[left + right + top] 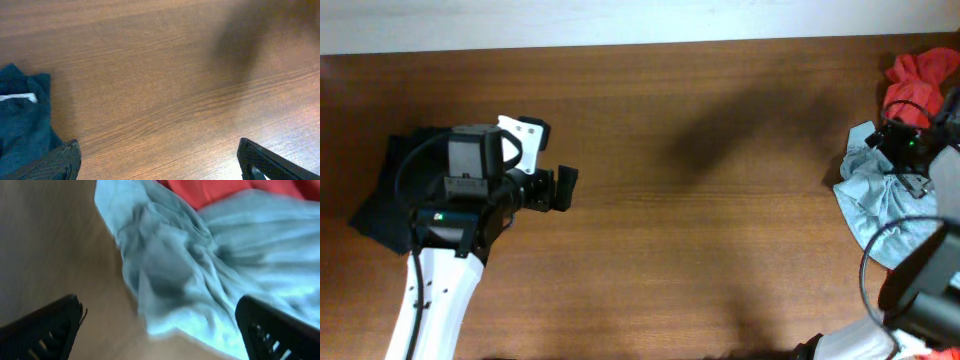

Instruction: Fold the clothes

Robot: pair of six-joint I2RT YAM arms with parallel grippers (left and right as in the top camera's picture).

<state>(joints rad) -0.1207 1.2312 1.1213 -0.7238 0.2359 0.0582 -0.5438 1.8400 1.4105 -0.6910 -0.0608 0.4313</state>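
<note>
Folding not yet started: the pale teal T-shirt (870, 200) lies crumpled at the counter's (720, 150) right edge under the open, empty right tool (157, 312); the left tool (159, 150), likewise open and empty, hovers near a navy garment (375, 200).

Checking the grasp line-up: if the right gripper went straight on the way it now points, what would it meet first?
Most likely the crumpled pale blue T-shirt, which lies straight ahead of the open right gripper in its wrist view. How far off it is remains unclear.
</note>
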